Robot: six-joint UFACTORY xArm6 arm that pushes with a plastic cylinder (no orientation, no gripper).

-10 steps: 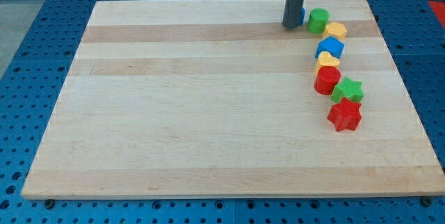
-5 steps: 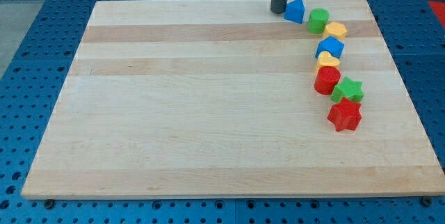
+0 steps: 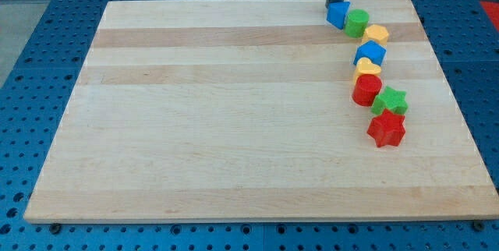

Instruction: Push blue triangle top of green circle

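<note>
My tip (image 3: 335,4) stood at the top edge of the surface (image 3: 218,111), touching or all but touching the upper side of the blue triangle (image 3: 337,14), which lay directly below it in the view. This arm carried no fingers, only the rod, so no apart or together state applied.

The green circle (image 3: 357,22) sat just below and to the view's right of my tip, in contact with or very close to the blue triangle's right side. The blue triangle therefore lay to the upper left of the green circle, not yet squarely above it.

Further below my tip, toward the view's right, ran a curved chain: a yellow block (image 3: 376,34), a blue block (image 3: 370,52), a second yellow block (image 3: 367,68), a red cylinder (image 3: 366,90), a green star (image 3: 389,100) and a red star (image 3: 387,129).

Judgement on the step in hand: the blue triangle needed to travel to the view's right along the top edge. A downward push from the present contact would likely drive it into the green circle and disturb the chain. The better procedure would be to reposition my tip at the triangle's left side and push rightward in short strokes through its centre, since an off-centre push could rotate it. Little room remained at the top edge, so overshoot was a risk.
</note>
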